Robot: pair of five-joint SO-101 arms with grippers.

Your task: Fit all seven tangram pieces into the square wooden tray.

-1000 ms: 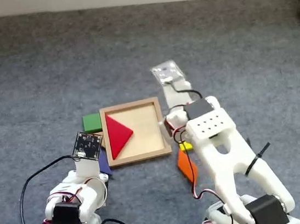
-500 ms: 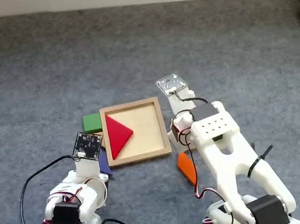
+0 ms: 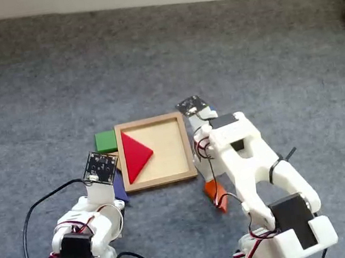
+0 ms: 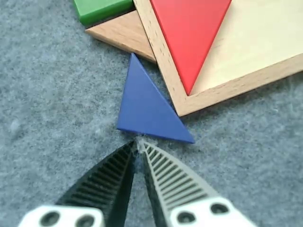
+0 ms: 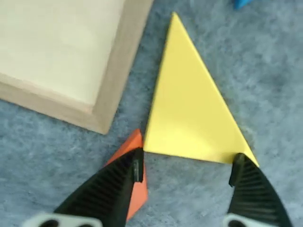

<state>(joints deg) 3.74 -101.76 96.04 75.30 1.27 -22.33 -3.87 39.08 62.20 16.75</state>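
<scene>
Right gripper (image 5: 187, 172): jaws spread wide, one tip at each end of the yellow triangle's (image 5: 189, 109) nearest edge, nothing clamped; actual contact cannot be confirmed. Left gripper (image 4: 138, 153): jaws drawn together on nothing, tips just short of the blue triangle (image 4: 147, 106).

Square wooden tray (image 3: 148, 120): flat on the grey carpet between the two arms. Its right rim is partly covered by the right arm in the high view.

Red triangle (image 3: 134, 154): seated in the tray, long edge against the left wall, apex pointing right.

Yellow triangle: on the carpet just right of the tray; its far tip lies close to the rim.

Blue triangle: outside the tray's near-left corner, largely hidden beneath the left wrist in the high view.

Orange piece (image 3: 214, 191): near right of the tray, half concealed by the arm; shape undetermined.

Green piece (image 3: 105, 141): against the left rim at the far corner.

Plain wood-coloured piece (image 4: 123, 33): against the left rim, between green piece and blue triangle.

Light blue fragment (image 5: 244, 4): cut off beyond the yellow triangle.
</scene>
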